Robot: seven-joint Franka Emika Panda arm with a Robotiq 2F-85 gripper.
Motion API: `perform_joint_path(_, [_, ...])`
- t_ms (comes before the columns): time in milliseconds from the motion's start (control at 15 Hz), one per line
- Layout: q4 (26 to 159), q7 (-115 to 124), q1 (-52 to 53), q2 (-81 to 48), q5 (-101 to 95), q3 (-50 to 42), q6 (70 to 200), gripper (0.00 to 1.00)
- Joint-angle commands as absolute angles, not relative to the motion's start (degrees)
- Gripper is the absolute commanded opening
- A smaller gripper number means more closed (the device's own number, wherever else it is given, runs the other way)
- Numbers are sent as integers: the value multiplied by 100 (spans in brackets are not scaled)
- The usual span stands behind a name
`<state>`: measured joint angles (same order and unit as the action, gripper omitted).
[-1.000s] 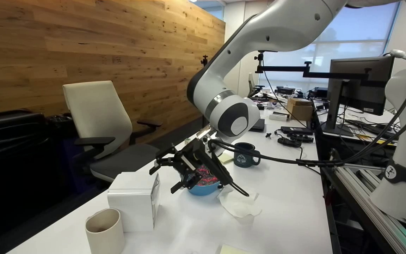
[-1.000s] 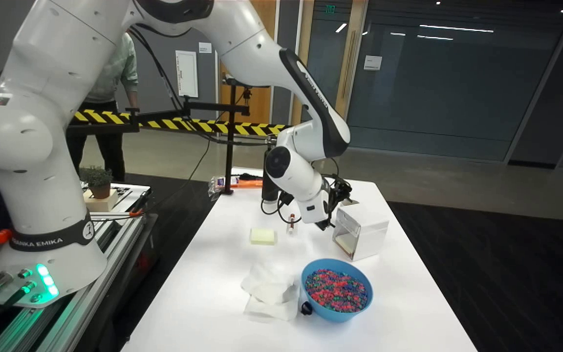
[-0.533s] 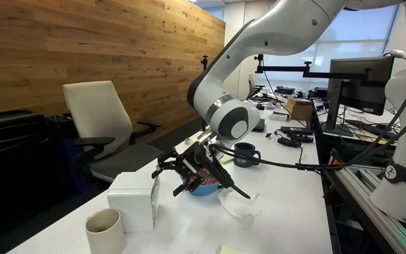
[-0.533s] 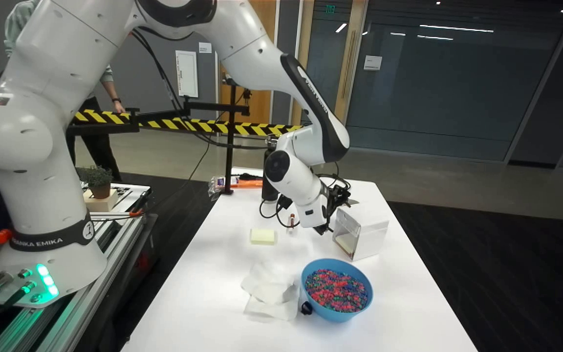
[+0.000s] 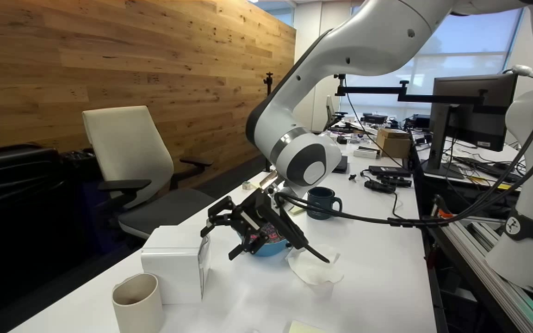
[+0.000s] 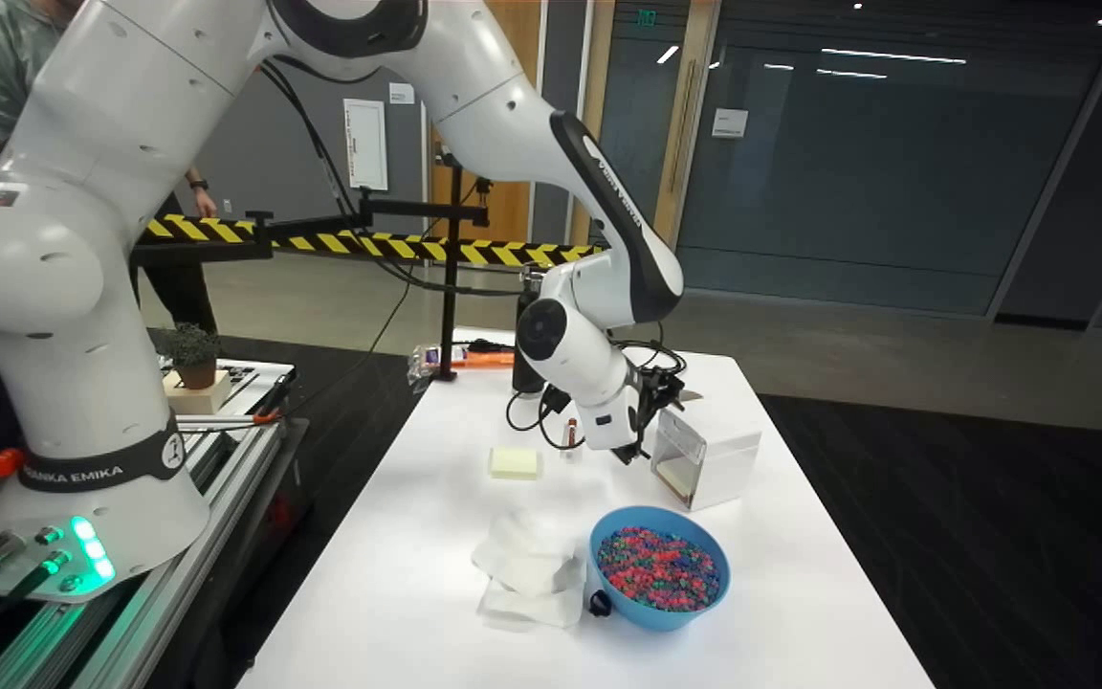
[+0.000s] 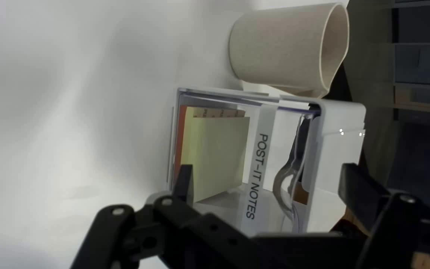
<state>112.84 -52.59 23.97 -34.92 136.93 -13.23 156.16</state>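
Observation:
My gripper point(image 5: 219, 243) is open, with nothing between its fingers. It is tilted and hangs above the table in front of a white box point(image 5: 174, 266). In the wrist view my gripper point(image 7: 269, 185) has its two fingers spread across the box's front, and contact cannot be told. The box has a clear front with the label "POST-IT NOTES" point(image 7: 258, 164). Yellow sticky notes point(image 7: 218, 153) stand inside it. The box point(image 6: 728, 455) also shows in an exterior view, where the arm partly hides my gripper point(image 6: 645, 421). A beige cup point(image 7: 278, 46) stands upright beside the box.
A blue bowl point(image 6: 661, 617) of coloured bits stands on the white table near crumpled white paper point(image 6: 532, 574). A pale yellow pad point(image 6: 515, 463), a dark mug point(image 5: 320, 208) and a black bottle point(image 6: 527, 373) are on the table. A chair point(image 5: 130, 143) stands past its edge.
My gripper has moved slightly lower and a little to the right in an exterior view, staying open. The person in the background has moved left. The objects on the table have not moved.

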Motion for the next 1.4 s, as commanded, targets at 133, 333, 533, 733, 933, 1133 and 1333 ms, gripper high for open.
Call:
perform_joint_path(133, [11168, -5128, 2386, -3580, 13579, -1279, 15708, 100])
perform_joint_path(333, [11094, -5112, 2394, -3629, 13610, -1270, 15733, 100])
perform_joint_path(533, [10971, -5082, 2390, -3705, 13629, -1264, 15771, 100])
perform_joint_path(733, [10854, -5056, 2376, -3766, 13646, -1272, 15817, 100])
perform_joint_path(933, [10765, -5036, 2331, -3816, 13619, -1302, 15857, 100])
perform_joint_path(1133, [10719, -5017, 2262, -3814, 13617, -1334, 15855, 100])
perform_joint_path(1333, [10831, -5053, 2162, -3730, 13521, -1337, 15763, 100])
